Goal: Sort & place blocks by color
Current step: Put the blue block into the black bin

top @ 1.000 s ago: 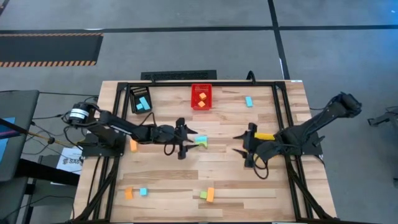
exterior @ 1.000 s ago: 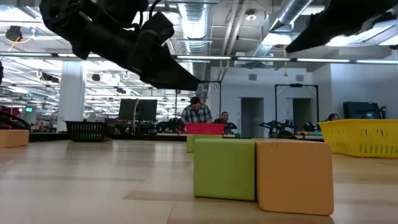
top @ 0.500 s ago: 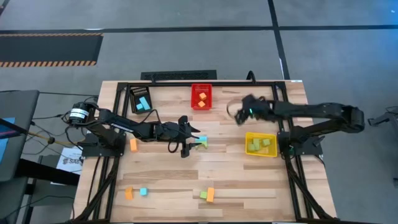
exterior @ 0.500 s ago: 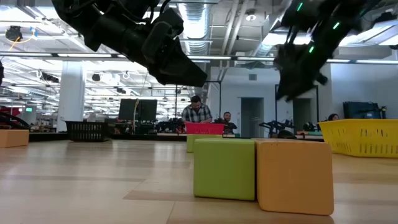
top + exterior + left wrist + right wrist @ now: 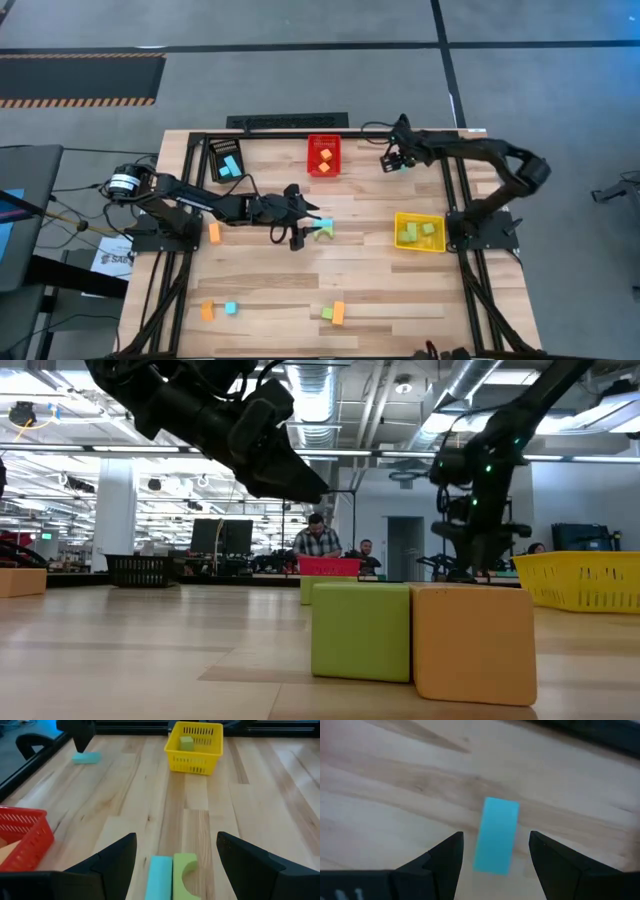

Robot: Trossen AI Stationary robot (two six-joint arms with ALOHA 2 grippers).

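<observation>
The right hand (image 5: 492, 851) is held open over a light blue bar (image 5: 496, 835) lying on the desk (image 5: 360, 290) at about one o'clock. The left hand (image 5: 176, 851), fingers apart, is poised near centre before a light blue block (image 5: 159, 877) and a green block (image 5: 185, 874), which touch. Green blocks (image 5: 418, 232) are seen in the yellow bin (image 5: 420, 246) at three o'clock.

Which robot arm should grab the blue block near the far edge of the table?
Probably the right one. Its gripper hangs right over that blue block, fingers open on either side. The left gripper is mid-table, by another blue and green pair.
</observation>
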